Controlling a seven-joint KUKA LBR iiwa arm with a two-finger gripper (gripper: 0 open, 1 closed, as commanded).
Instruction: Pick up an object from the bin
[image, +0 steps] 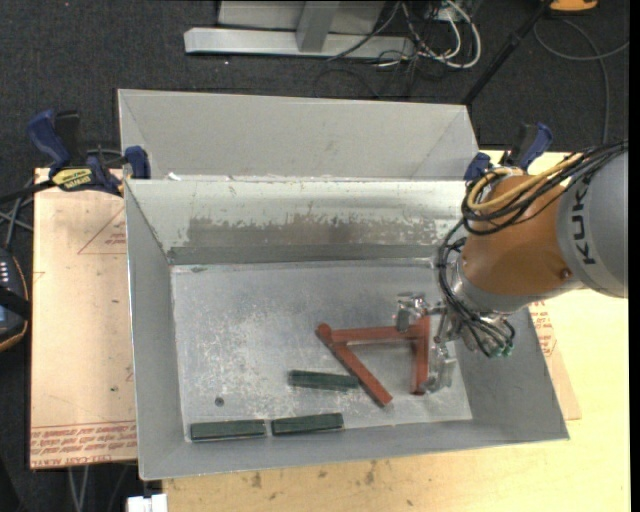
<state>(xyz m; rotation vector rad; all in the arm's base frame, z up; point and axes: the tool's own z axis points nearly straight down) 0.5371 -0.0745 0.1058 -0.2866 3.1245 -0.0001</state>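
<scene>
My gripper (426, 340) is low in the bin's right part, open, with one metal finger (408, 312) to the left and the other (444, 364) to the right of a short red bar (422, 372) that lies pointing toward the front wall. That bar runs between the two fingers. A second red bar (370, 336) lies crosswise, its right end at the left finger. A third red bar (356, 368) runs diagonally from the second bar's left end toward the front right.
A dark green bar (323, 380) lies just left of the diagonal red one. Two more dark green bars (228, 430) (307, 425) lie end to end along the front wall. The arm's orange cover and cables hang over the bin's right wall.
</scene>
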